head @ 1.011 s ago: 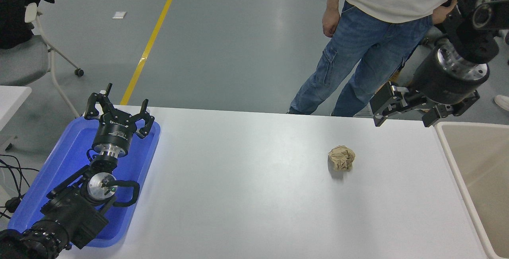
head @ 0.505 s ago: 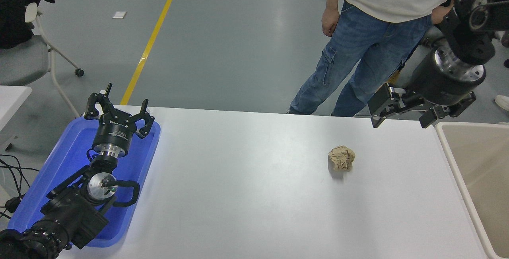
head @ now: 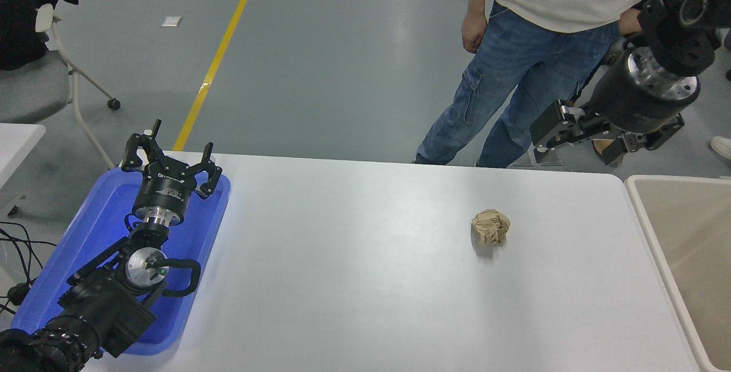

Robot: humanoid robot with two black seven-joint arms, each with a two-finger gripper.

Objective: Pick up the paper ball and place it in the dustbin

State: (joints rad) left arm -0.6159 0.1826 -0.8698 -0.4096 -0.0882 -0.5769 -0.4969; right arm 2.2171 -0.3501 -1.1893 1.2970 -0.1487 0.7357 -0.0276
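Observation:
The tan-brown paper ball [head: 490, 227] lies on the white table [head: 365, 280], right of the middle. The beige dustbin [head: 651, 229] stands at the table's right edge, cut off by the picture. My right gripper [head: 574, 144] is open and empty, raised above the table's far right edge, beyond the ball and apart from it. My left gripper [head: 170, 158] is open and parked over the blue tray at the lower left.
A shallow blue tray [head: 85, 246] lies at the table's left end under the left arm. A person [head: 537, 46] in jeans and a pale shirt stands at the far side, close behind my right arm. A chair [head: 34, 75] stands at the far left.
My right gripper has risen and drawn back from the table's far edge, away from the ball. The ball and the left arm have not moved.

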